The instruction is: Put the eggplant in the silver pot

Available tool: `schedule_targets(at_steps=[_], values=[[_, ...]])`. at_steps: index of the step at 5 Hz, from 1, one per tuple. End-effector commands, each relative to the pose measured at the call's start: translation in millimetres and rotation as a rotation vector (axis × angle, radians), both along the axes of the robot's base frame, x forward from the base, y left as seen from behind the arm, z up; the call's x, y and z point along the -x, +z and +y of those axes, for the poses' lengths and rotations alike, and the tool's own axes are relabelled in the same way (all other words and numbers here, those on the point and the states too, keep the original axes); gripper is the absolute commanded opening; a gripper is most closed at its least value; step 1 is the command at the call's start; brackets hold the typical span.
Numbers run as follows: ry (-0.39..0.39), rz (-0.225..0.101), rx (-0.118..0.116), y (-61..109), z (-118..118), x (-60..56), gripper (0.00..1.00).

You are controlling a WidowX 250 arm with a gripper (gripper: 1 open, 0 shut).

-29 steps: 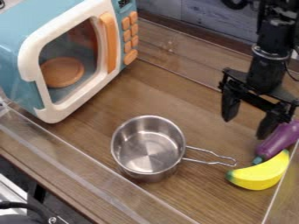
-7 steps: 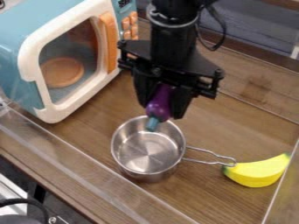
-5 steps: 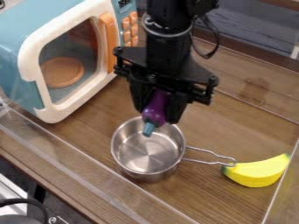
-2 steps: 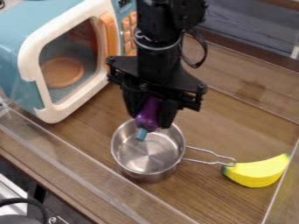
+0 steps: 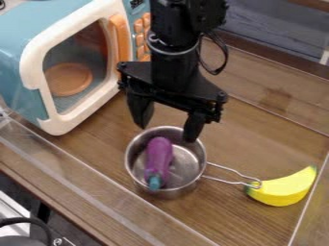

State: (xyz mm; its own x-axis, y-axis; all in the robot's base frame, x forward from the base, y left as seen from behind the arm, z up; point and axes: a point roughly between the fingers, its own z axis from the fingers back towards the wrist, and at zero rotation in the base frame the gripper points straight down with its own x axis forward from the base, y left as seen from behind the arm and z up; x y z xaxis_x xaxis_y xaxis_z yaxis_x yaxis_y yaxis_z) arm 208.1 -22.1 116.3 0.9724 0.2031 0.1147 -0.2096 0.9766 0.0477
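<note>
The eggplant (image 5: 157,159) is seen lying inside the silver pot (image 5: 188,179) on the bench (image 5: 257,115). The pincer (image 5: 167,117) is held spread apart directly above it, gripping nothing.

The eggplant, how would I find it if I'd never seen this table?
Find the big white-and-teal toy microwave, then the silver pot in front of it. The eggplant lies inside, purple with a green stem, unlike the yellow banana beside the pot.
</note>
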Motion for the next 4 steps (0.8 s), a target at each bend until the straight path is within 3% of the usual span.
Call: schedule_targets(at_steps=[1,4], values=[[0.023,-0.031,0.004,5.6,3.7,-7.0,1.0],[0.059,-0.026,0.007,1.5,8.2,-11.5,1.0]])
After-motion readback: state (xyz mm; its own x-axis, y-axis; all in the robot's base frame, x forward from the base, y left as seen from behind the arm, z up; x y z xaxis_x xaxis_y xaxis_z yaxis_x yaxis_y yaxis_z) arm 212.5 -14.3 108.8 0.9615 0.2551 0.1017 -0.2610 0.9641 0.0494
